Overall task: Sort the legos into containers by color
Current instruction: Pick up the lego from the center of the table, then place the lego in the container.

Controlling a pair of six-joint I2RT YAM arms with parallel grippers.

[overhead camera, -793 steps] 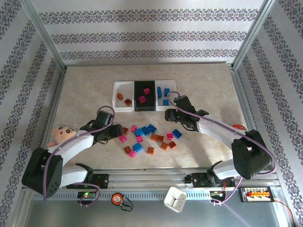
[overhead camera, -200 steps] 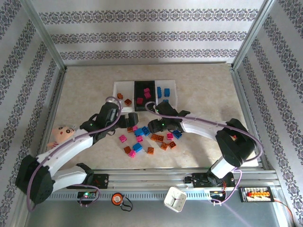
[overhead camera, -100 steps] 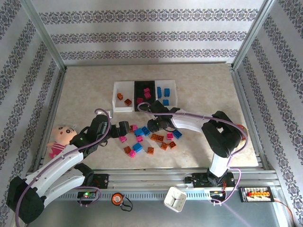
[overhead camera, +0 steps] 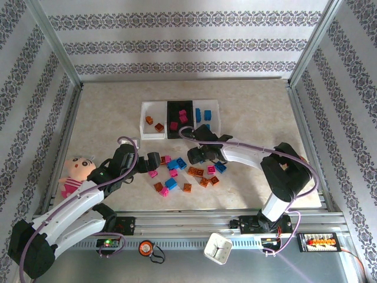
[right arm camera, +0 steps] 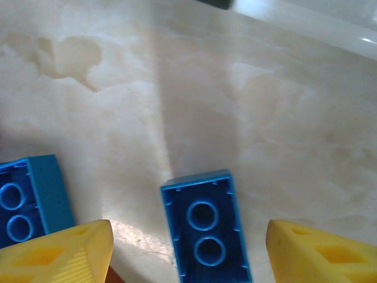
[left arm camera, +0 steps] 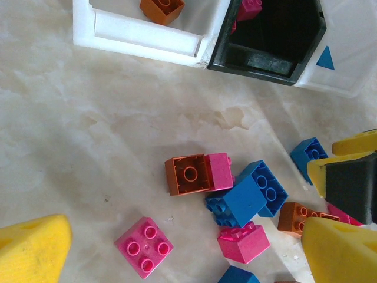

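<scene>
Hovering over loose legos [overhead camera: 172, 183], left gripper [left arm camera: 185, 224] and right gripper [right arm camera: 188, 227] spread empty, three containers [overhead camera: 153, 135].

The whole table [overhead camera: 106, 112] is taken in from high above its near edge. The legos [left arm camera: 244, 200] and the containers [left arm camera: 147, 41], shared with that view, are seen closer, downward, from the left wrist; one blue lego [right arm camera: 206, 227] is framed closest from the right wrist.

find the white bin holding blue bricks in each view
top external: white bin at right end of the row
left wrist: white bin in the top right corner
right wrist: its white wall along the top right
shared landmark: black bin on its left
</scene>
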